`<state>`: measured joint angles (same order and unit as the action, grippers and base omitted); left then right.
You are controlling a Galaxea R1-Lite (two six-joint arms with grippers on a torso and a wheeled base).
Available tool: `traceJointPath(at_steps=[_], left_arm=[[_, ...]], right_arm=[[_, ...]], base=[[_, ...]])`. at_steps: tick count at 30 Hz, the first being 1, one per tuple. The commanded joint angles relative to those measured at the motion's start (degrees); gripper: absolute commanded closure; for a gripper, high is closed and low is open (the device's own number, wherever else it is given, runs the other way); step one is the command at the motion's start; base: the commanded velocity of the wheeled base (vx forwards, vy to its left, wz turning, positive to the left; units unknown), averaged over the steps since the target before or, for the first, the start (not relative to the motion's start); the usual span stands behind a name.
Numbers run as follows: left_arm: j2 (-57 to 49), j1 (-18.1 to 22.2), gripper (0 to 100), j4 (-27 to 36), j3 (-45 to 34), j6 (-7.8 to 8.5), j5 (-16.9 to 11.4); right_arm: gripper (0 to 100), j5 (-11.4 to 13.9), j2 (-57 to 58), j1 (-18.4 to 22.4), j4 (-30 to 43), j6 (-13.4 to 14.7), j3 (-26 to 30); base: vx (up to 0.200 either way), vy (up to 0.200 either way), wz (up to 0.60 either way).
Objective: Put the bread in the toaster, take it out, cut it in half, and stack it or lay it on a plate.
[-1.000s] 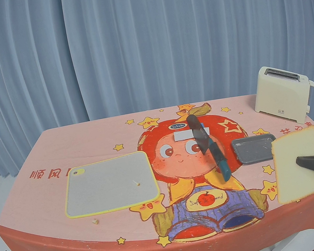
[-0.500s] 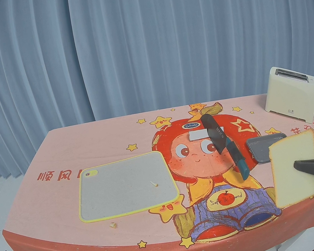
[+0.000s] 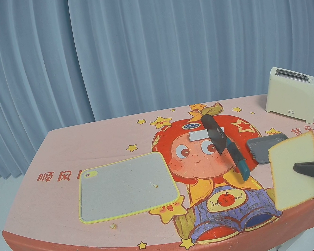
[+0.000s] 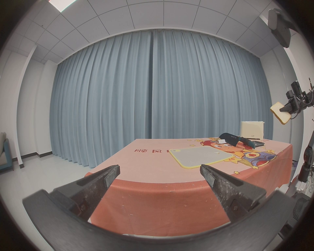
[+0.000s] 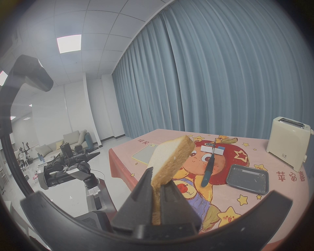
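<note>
Over the table's (image 3: 70,145) front right edge, a pale bread slice (image 3: 292,188) with a thin golden crust is being pinched roughly upright by the right gripper (image 3: 297,166); the left gripper (image 4: 159,168) is being held spread wide.

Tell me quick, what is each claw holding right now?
Left gripper: open, holding nothing.
Right gripper: closed on the bread.
</note>
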<state>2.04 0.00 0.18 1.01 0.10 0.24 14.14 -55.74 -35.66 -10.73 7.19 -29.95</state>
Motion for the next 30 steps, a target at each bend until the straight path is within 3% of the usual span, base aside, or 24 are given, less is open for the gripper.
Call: traceJointPath(at_steps=[1,3,8,15,20,30], left_arm=[[0.07,0.0,0,-0.01,-1.01,-0.01,0.02],[0.07,0.0,0,-0.01,-1.01,-0.01,0.02],[0.07,0.0,0,-0.01,-1.01,-0.01,0.02],[0.07,0.0,0,-0.01,-1.01,-0.01,0.02],[0.07,0.0,0,-0.01,-0.92,0.08,0.02],[0.07,0.0,0,-0.01,-1.01,0.08,0.02]], right_arm=[[100,-0.17,-0.08,-0.11,0.01,0.1,0.25],[100,-0.17,-0.16,-0.03,-0.08,0.81,-0.02],[100,0.01,-0.69,-0.03,-0.17,5.73,-1.25],[100,-0.43,-4.03,0.15,-6.32,5.9,-0.37],[100,-3.33,-5.17,-0.11,-7.03,7.13,1.04],[100,-4.82,-5.17,-0.11,-7.38,8.1,0.42]], base=[[0.0,0.0,0.0],[0.0,0.0,0.0],[0.0,0.0,0.0],[0.0,0.0,0.0],[0.0,0.0,0.0],[0.0,0.0,0.0]])
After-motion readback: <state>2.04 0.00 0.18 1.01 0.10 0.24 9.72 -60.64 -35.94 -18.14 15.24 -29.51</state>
